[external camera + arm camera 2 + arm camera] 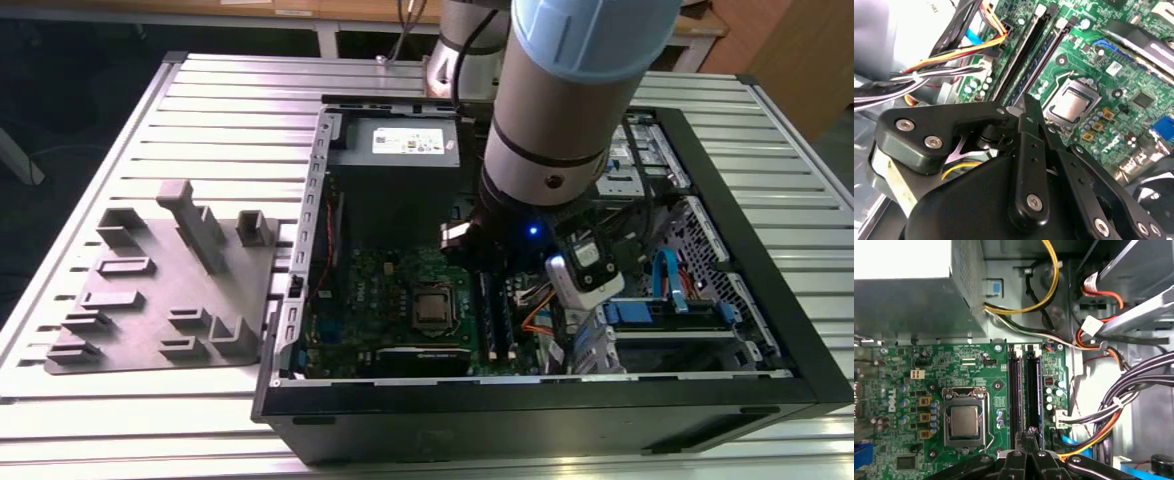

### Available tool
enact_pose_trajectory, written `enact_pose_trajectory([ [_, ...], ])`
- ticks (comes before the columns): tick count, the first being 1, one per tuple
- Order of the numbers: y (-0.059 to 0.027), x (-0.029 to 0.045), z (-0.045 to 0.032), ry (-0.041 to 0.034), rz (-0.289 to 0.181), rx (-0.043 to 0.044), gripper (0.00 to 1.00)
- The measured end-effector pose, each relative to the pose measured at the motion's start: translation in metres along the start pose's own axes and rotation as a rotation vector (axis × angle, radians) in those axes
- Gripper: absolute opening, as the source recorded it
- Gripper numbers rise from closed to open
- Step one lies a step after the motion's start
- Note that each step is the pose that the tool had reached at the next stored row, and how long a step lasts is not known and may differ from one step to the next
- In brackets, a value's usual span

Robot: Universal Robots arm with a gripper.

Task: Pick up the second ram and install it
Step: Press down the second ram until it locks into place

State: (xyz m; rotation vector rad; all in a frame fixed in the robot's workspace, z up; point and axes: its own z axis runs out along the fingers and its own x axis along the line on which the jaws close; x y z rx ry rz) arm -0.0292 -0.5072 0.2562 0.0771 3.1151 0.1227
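The second ram (pixel 1032 390) is a thin dark blue-green stick standing edge-up in the memory slot nearer the cables, beside another filled slot (pixel 1014 390). In the second wrist view the same ram (pixel 1050 52) runs away from the black fingers. My gripper (pixel 1031 432) is shut, its fingertips pressed together right over one end of that stick; I cannot tell whether they touch it. The second wrist view shows the gripper (pixel 1029 102) with both fingers closed into one narrow point. From the exterior view, the arm (pixel 561 120) reaches down into the open computer case over the slots (pixel 497 315).
The grey power-supply box (pixel 394 170) sits at the far end of the case, and the processor socket (pixel 964 420) lies beside the slots. Bundled cables (pixel 1104 415) and drive bays crowd the other side. A grey plastic tray (pixel 160 290) with upright blocks lies outside the case at the exterior view's left.
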Motion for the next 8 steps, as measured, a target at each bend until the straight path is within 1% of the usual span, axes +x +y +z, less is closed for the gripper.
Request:
enact_pose_trajectory([
  [8, 0.0003, 0.0001, 0.0001, 0.0, 0.0, -0.0002, 0.07],
])
